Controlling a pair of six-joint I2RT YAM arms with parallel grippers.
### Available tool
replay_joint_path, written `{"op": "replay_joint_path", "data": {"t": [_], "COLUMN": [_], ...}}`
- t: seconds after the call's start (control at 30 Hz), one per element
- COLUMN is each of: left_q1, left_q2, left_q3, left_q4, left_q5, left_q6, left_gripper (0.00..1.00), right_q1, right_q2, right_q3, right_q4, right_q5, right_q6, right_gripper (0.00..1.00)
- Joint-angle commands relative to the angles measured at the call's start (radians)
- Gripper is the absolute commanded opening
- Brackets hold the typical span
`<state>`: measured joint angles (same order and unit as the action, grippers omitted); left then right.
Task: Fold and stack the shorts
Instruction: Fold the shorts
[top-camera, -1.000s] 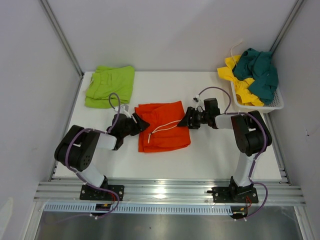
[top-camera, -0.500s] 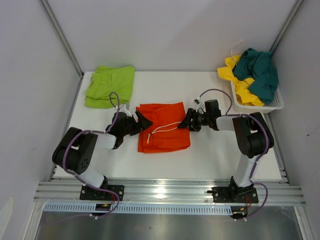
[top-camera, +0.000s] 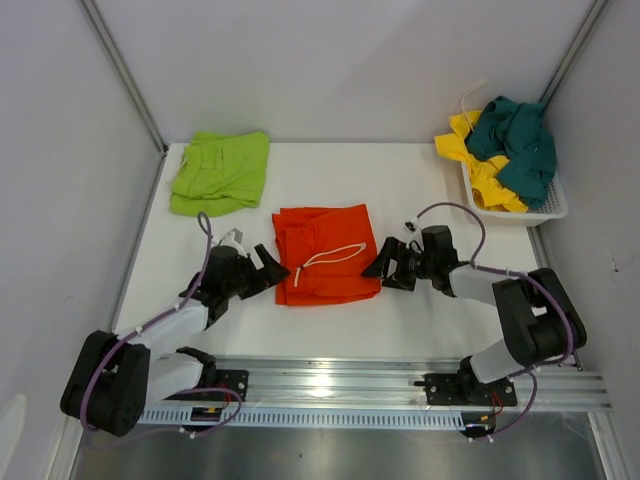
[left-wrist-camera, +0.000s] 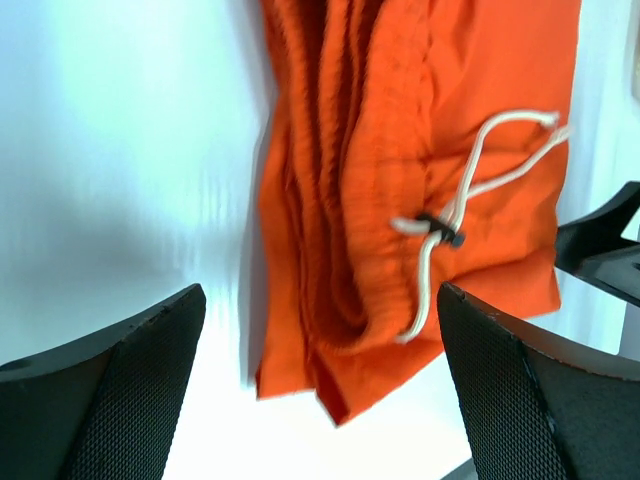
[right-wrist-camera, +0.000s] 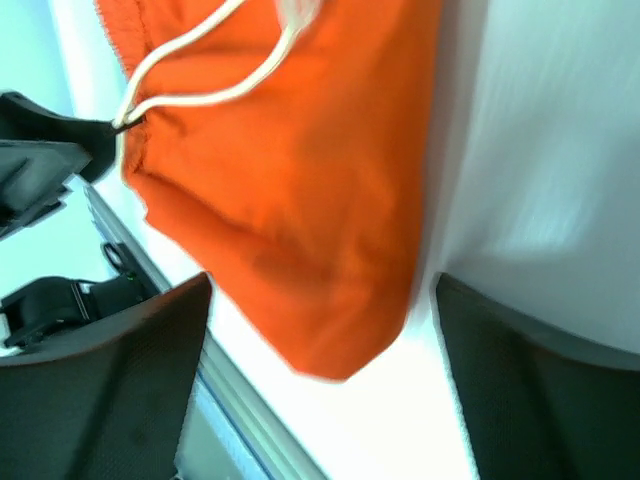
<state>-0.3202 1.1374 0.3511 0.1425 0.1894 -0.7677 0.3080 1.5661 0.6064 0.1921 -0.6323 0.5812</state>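
Now we are drawing both arms back from the folded orange cloth shorts (top-camera: 326, 255), lying between our empty, wide-open left gripper (top-camera: 268, 268) and right gripper (top-camera: 385, 262); we are judging them ready for stacking.

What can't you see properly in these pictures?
- Top view: the yellow shorts lie mostly buried under the dark teal shorts in the basket.
- Right wrist view: the orange shorts are blurred and cut off by the top edge.
- Left wrist view: their upper end is cut off too.
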Motion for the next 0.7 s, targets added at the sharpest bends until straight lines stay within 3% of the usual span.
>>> {"op": "replay_joint_path", "data": {"t": [0.0,0.13,0.33,0.67], "left_q1": [0.001,0.001,0.001,0.001], "left_q2": [-0.076,-0.145,-0.223,-0.298], "left_q3": [-0.053,-0.083,-0.078,-0.078], "left_q4": [-0.075,-0.086,-0.132,-0.213], "left_q5": [-0.01,-0.011,-0.025,-0.025], "left_q6": [-0.004,-0.019,-0.007,0.01], "left_gripper": [0.99,0.99,0.99,0.99], "right_q1": [0.026,0.089,0.256,0.207], "right_q2": [-0.122,-0.277,-0.429,-0.177], "right_q3": [-0.085,-0.229,-0.27,-0.246], "right_q4": [0.015,0.075,0.075,0.288], "right_q5": [0.118,0.305,0.61,0.531], "right_q6": [0.106,0.25,0.393,0.407], "right_gripper": [0.98,0.99,1.0,0.99]}}
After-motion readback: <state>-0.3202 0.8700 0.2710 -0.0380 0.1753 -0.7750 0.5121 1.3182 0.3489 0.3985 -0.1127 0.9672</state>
